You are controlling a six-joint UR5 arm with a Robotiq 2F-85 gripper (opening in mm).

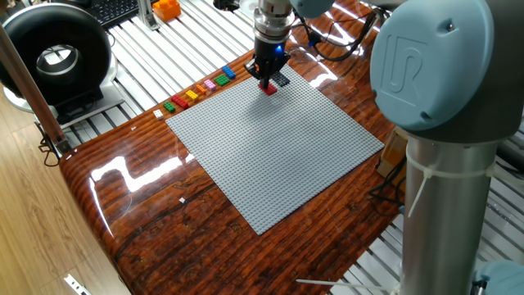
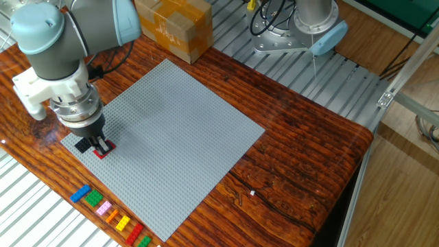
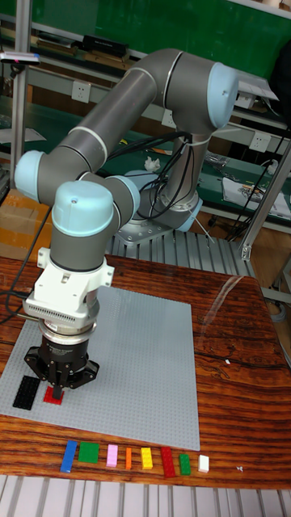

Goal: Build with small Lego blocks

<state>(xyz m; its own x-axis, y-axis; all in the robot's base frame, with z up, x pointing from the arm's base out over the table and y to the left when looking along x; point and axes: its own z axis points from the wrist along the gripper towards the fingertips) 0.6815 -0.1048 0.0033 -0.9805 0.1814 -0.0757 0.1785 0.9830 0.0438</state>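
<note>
My gripper point(image 1: 265, 80) point(image 2: 101, 145) point(image 3: 61, 386) points straight down at one corner of the grey baseplate point(image 1: 278, 156) point(image 2: 171, 130) point(image 3: 137, 363). Its fingers are close together on a small red brick point(image 1: 268, 88) point(image 2: 103, 153) point(image 3: 54, 397) that rests on the plate's studs. A black brick point(image 1: 282, 79) point(image 2: 83, 145) point(image 3: 26, 392) lies on the plate right beside it. Off the plate's edge, a row of loose small Lego blocks point(image 1: 196, 90) point(image 2: 113, 216) point(image 3: 129, 457) lies on the wooden table: blue, green, pink, orange, yellow, red.
A cardboard box point(image 2: 175, 27) stands past the plate's far corner. A black round device point(image 1: 53, 53) and an orange object point(image 1: 166, 8) sit on the slatted metal surface. The arm's own column point(image 1: 442, 164) rises beside the plate. A tiny white piece point(image 3: 204, 463) ends the row.
</note>
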